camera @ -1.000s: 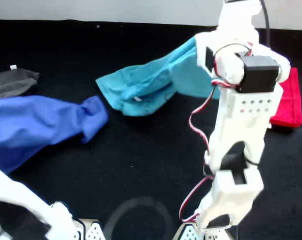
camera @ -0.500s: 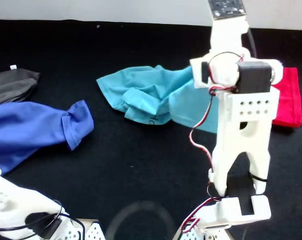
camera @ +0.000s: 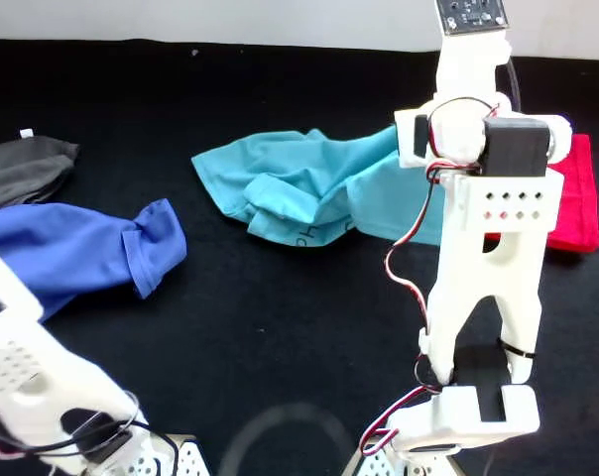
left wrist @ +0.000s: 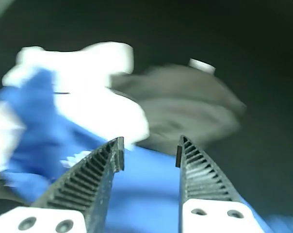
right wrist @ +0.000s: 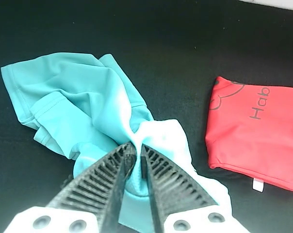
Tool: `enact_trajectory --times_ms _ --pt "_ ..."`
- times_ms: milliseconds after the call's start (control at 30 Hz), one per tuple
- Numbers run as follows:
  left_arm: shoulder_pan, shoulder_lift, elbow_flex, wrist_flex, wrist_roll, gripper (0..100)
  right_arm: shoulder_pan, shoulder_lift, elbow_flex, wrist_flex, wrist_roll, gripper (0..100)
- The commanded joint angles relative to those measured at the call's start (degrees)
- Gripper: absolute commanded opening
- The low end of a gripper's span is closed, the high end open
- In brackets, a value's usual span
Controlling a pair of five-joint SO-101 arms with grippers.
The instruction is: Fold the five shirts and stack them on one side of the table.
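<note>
A teal shirt (camera: 299,193) lies crumpled in the middle of the black table (camera: 280,327). My right gripper (right wrist: 136,150) is shut on a bunched fold of this teal shirt (right wrist: 73,102), at its end nearest the red one. A red folded shirt (camera: 575,198) lies flat at the right edge, also seen as the red shirt (right wrist: 255,133) just beyond the gripper. A blue shirt (camera: 71,253) lies rumpled at the left, with a grey shirt (camera: 22,169) behind it. My left gripper (left wrist: 149,150) hangs open above the blue shirt (left wrist: 151,194), close to the grey shirt (left wrist: 185,111).
The right arm's white body (camera: 488,258) stands tall over the table's right half and hides part of the teal shirt. The left arm (camera: 32,387) sits at the lower left corner. A white wall (camera: 230,20) borders the far edge.
The teal shirt, held up and stretched a second ago, has come a little lower and toward the front at its held end. The blue shirt's sleeve drew back leftward. The left arm came down at the lower left.
</note>
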Motion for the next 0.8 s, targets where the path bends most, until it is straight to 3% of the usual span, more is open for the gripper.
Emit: enact_trajectory --times_ms 0,133,467,600,767 --pt "10.86 -0.31 -6.46 7.91 -0.53 18 0.75 -0.22 0.13 -0.92 -0.18 0.5" --pt "18.51 -0.22 -1.63 13.45 -0.53 18 0.75 -0.22 0.13 -0.92 -0.26 0.5" --pt "28.79 -0.22 32.92 13.54 -2.99 18 0.75 -0.13 0.13 -1.36 -0.26 0.5" --pt "27.38 -0.22 44.44 6.24 -5.98 18 0.75 -0.13 0.04 -1.45 -0.26 0.5" --pt "17.01 -0.13 58.77 -7.82 -13.63 18 0.84 -0.40 -0.40 -1.10 -0.26 0.5"
